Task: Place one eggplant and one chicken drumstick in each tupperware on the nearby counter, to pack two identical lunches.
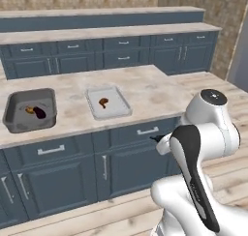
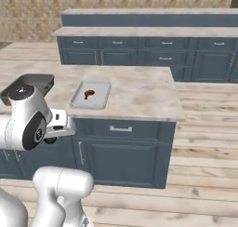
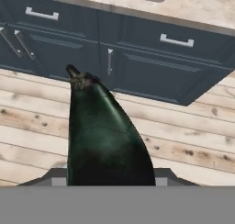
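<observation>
I see an eggplant [image 3: 103,131] in the hand view: dark green-black, glossy, tapering to a brown stem tip, rising from the bottom edge in front of blue doors and wood floor. Tool fingers are hidden behind it; I can't tell whether they pinch it. On the table [image 1: 145,87], the dark tub [image 1: 30,109] holds a drumstick and a dark eggplant, both too small for detail. The pale tray [image 1: 107,102] holds one drumstick [image 1: 103,102]. In the right base view the arm covers most of the tub.

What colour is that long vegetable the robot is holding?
The eggplant is very dark green-black, clearest in the hand view.
</observation>
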